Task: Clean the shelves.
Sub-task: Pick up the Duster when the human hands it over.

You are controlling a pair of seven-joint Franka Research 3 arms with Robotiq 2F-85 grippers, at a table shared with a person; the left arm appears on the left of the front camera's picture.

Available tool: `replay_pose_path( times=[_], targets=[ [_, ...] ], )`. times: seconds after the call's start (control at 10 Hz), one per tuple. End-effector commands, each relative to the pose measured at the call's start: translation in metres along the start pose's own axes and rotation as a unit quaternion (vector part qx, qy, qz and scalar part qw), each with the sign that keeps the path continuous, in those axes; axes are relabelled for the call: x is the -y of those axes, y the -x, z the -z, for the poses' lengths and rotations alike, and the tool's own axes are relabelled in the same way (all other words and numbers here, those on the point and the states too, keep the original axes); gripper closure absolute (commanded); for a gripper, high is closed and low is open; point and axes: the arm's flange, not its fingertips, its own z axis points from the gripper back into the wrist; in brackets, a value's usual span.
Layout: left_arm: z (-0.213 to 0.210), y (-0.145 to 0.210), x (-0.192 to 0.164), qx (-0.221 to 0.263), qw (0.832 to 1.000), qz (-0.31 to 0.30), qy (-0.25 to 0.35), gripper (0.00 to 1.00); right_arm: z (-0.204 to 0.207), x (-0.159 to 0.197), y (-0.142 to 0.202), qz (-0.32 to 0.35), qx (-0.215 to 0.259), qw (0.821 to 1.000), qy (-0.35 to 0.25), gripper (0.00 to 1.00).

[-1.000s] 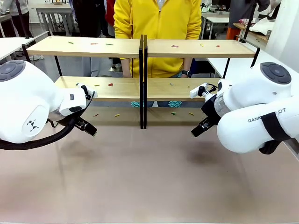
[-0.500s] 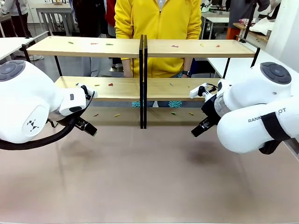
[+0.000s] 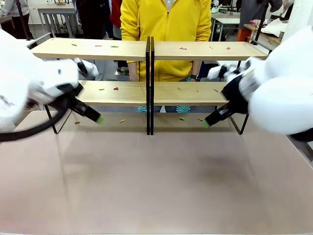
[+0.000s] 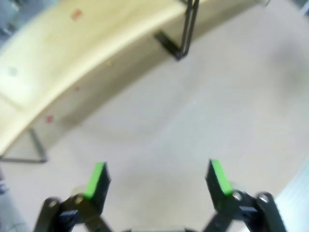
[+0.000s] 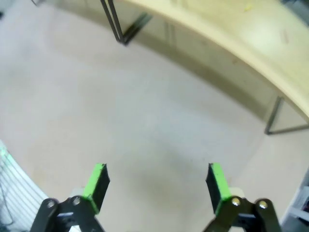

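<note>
1. Ahead of both grippers, on the far part of the table [image 3: 156,186], stand the shelves [image 3: 107,49]. They are two two-tier racks of light wooden boards on thin black frames, joined at the middle and spanning most of the table's width.
2. On the robot's left, the left gripper [image 4: 158,179] has its jaws spread wide, with nothing between the green pads [image 4: 96,178].
3. From the front, its tip slants down and inward, just short of the left rack's lower board.
4. From the left wrist, that lower board runs diagonally beyond the fingers. The paired black centre posts [image 4: 186,29] stand beyond them to the upper right, and bare table lies under the jaws.
5. On the other side, the right gripper [image 5: 157,180] is likewise spread wide and holds nothing.
6. From the front, its tip slants down and inward, close before the right rack's lower board.
7. From the right wrist, the lower board curves across beyond the fingers to the upper right, and a black frame leg [image 5: 274,116] stands well off to the right.
8. Small coloured scraps [image 3: 116,88] lie on both tiers beyond the grippers. More lie on the table beneath the lower boards, between the two tips.
9. A person in a yellow jacket [image 3: 166,29] stands behind the shelves at the middle, on the side away from both grippers.
10. Both arms are blurred in the front view, and neither tip touches the table.
</note>
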Motion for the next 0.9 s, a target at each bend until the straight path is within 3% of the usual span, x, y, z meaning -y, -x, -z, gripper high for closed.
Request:
replay_pose_path(
  times=[0.0,0.2,0.4,0.5,0.6,0.7,0.8],
  targets=[
    [-0.091,0.044,0.016,0.071,0.997,-0.013,-0.016,0.00,-0.078,-0.011,0.000,0.043,0.037,0.998,0.032,0.00],
    [-0.146,0.059,0.034,0.169,0.985,-0.011,-0.037,0.00,-0.133,-0.040,0.001,0.037,0.117,0.983,0.133,0.00],
    [-0.183,0.096,0.030,0.206,0.977,-0.014,-0.049,0.00,-0.174,-0.043,0.016,0.044,0.180,0.967,0.176,0.00],
    [-0.182,0.103,0.029,0.213,0.971,-0.006,-0.105,0.00,-0.173,-0.040,0.017,0.035,0.200,0.953,0.224,0.00],
    [-0.223,0.014,0.017,0.201,0.978,-0.013,-0.050,0.00,-0.177,-0.048,0.006,0.028,0.162,0.977,0.138,0.00],
    [-0.242,0.022,0.017,0.217,0.974,-0.011,-0.069,0.00,-0.193,-0.049,0.008,0.024,0.186,0.967,0.171,0.00],
    [-0.223,0.013,0.012,0.163,0.984,-0.006,-0.073,0.00,-0.181,-0.037,0.002,0.081,0.167,0.970,0.156,0.00]
  ],
)
